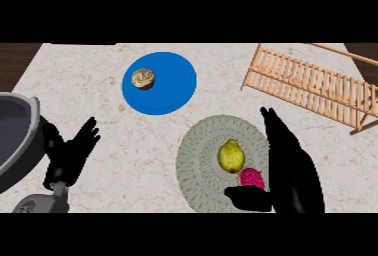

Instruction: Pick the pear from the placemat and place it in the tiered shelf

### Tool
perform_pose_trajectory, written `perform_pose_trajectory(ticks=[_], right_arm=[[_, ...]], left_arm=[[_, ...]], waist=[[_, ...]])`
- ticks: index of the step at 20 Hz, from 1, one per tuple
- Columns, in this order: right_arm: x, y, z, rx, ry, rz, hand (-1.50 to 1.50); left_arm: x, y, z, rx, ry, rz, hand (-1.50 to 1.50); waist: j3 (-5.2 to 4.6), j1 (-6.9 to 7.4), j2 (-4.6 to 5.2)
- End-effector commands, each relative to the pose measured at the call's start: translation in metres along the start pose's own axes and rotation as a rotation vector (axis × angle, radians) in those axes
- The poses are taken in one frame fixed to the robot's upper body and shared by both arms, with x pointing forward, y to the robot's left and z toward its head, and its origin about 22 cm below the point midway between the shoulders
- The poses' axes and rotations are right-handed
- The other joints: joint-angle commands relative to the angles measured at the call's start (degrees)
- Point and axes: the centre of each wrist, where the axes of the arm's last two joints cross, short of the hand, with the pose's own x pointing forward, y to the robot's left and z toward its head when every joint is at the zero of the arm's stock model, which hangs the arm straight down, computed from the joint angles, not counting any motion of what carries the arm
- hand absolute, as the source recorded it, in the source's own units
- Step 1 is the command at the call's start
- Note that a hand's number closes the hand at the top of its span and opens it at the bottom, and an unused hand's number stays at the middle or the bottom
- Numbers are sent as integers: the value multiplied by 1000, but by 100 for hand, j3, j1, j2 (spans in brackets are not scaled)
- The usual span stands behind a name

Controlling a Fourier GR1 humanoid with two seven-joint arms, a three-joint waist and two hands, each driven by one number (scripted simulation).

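A yellow-green pear [231,155] lies on a round grey-green placemat [203,150] at the middle right of the counter. A magenta fruit [252,177] lies just below the pear on the same mat. My right hand [289,165] stands open just right of the pear, fingers straight and pointing away, thumb [247,194] reaching under the magenta fruit. It holds nothing. The wooden tiered shelf [317,85] of slats stands at the upper right. My left hand [70,150] rests open at the lower left, fingers up.
A blue plate [166,87] at the upper middle carries a small brown cupcake [143,79]. A large grey pot [15,135] fills the left edge beside my left hand. Bare marble counter [133,160] lies between the hands.
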Motion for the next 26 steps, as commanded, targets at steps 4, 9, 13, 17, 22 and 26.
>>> perform_pose_trajectory(ticks=[4,9,13,17,22,26], right_arm=[[46,37,-17,-8,258,123,-150],[54,54,-37,55,307,225,-150],[48,80,-43,76,340,247,-150],[47,81,-52,64,384,249,-150],[44,88,-52,39,389,308,-150],[31,104,-45,28,404,312,-150]], left_arm=[[-1,-3,0,-12,-5,5,0],[2,2,2,-2,2,-13,0],[8,-8,5,-32,1,-9,0],[-6,12,2,-1,4,11,0],[0,13,-1,15,-8,2,0],[-6,9,2,5,10,9,0]], waist=[[7,-13,-2],[13,44,-3],[21,57,-10],[12,-7,-6],[13,-57,-18],[17,-58,-20]])
